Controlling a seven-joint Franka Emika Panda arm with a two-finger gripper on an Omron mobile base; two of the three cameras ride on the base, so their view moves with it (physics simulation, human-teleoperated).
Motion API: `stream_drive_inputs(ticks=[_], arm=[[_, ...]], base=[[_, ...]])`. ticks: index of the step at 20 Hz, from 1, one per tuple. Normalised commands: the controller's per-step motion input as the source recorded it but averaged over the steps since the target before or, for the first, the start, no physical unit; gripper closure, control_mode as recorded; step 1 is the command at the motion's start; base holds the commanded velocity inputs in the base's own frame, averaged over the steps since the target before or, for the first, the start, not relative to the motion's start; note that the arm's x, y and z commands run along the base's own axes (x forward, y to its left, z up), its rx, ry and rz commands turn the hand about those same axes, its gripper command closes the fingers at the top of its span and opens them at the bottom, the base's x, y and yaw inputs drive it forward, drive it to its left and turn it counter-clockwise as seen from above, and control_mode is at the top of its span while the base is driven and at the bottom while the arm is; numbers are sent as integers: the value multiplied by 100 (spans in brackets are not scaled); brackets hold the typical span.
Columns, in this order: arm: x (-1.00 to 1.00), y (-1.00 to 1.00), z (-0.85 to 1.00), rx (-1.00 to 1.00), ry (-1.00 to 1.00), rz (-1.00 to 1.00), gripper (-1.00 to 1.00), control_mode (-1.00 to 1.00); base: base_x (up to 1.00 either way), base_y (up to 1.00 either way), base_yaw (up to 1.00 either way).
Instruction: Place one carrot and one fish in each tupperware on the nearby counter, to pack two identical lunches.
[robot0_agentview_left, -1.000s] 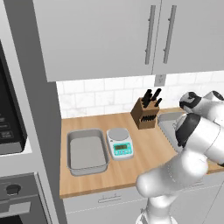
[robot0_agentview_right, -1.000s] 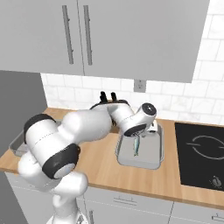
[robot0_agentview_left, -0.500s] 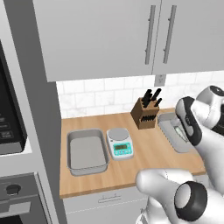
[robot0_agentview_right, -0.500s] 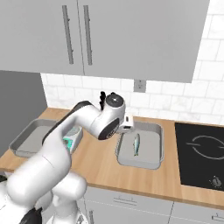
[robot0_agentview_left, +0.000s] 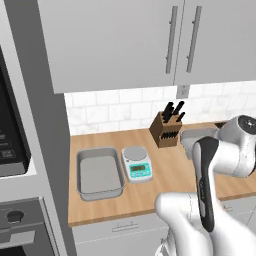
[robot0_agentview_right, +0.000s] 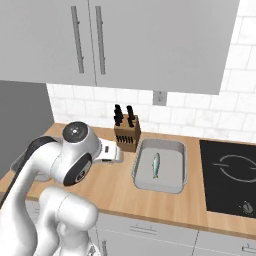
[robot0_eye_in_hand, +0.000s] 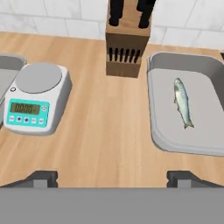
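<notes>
Counter (robot0_eye_in_hand: 109, 131) carries a fish (robot0_eye_in_hand: 183, 103) in one tupperware (robot0_eye_in_hand: 166, 135); end effector (robot0_eye_in_hand: 113, 178) spread wide, holding nothing

right tupperware (robot0_agentview_right: 161, 186): shallow grey rectangular tray, raised rim, set flat on light-tan counter (robot0_agentview_right: 120, 192) beside knife block. one slim silvery fish (robot0_agentview_right: 155, 164) laid lengthwise inside it, near middle. left tupperware (robot0_agentview_left: 100, 191): same tray, seen empty, flat on counter beside teal-faced scale.
</notes>
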Motion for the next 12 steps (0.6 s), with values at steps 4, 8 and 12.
stream_drive_inputs(ticks=[4, 8, 12], arm=[[-87, 75, 27, -11, -13, 0, -100, -100], [-25, 14, 2, -3, -4, 0, -100, 100], [0, 0, 0, 0, 0, 0, -100, 100]], base=[[0, 0, 0], [-75, 47, 2], [-100, 42, 14]])
